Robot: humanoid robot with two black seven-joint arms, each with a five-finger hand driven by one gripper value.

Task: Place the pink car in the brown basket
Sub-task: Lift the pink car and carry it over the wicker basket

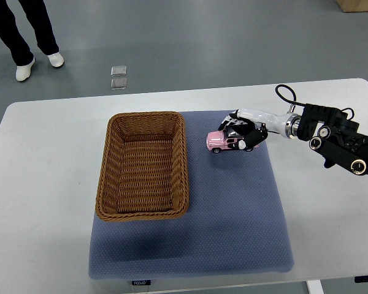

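Right hand (244, 131) curled around pink car (222, 141), grip looks partial. Firm grasp, lift clear of rim, carry toward 9 o'clock over brown basket (108, 160), lower, release.

The right arm (337, 138) is built of black housings with round silver-grey discs set into the joints, like bolt caps. A thin black cable (286, 93) loops free above the wrist. A silver metal ring joins the wrist to a smooth white shell. The right hand (245, 131) has a white back and black finger segments, one tipped white. At the far left stands a person (26, 33), seen only as dark trouser legs and white shoes.
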